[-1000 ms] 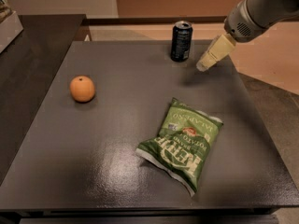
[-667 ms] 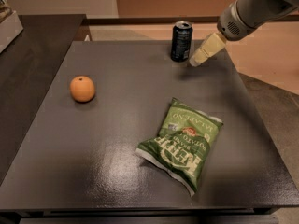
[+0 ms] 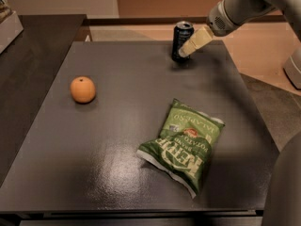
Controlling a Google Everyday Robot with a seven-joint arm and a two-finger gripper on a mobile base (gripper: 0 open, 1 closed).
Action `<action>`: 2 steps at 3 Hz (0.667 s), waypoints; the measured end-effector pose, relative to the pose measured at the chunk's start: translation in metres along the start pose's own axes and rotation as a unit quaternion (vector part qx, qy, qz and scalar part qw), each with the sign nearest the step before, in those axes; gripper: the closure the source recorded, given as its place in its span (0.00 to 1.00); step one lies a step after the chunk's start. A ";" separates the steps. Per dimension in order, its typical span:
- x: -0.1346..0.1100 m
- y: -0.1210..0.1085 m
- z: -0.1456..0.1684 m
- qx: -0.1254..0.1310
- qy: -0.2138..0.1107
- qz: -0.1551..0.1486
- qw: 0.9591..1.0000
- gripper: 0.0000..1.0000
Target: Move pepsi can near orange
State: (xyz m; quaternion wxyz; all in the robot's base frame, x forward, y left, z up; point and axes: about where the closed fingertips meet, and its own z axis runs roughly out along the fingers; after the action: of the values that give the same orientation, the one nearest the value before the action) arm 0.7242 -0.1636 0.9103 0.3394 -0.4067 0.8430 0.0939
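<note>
The pepsi can (image 3: 180,39), black with a silver top, stands upright near the far edge of the dark table (image 3: 117,140). The orange (image 3: 83,89) lies on the table's left side, well apart from the can. My gripper (image 3: 184,52) comes in from the upper right on a grey arm, with its cream fingers (image 3: 195,41) open in front of the can, overlapping the can's lower right.
A green chip bag (image 3: 184,143) lies right of centre toward the front. A second dark surface (image 3: 28,65) adjoins on the left, with a pale box (image 3: 8,22) on it. The robot's body (image 3: 287,192) shows at the lower right.
The gripper has moved left from beside the can until its fingers overlap the can in view. The can, orange and bag have not moved.
</note>
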 end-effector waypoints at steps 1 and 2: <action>-0.016 -0.003 0.014 -0.011 -0.010 0.006 1.000 0.00; -0.026 -0.007 0.027 -0.012 -0.012 0.012 1.000 0.00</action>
State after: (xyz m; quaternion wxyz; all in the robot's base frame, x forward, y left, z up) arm 0.7540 -0.1406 0.9079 0.3437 -0.3992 0.8424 0.1132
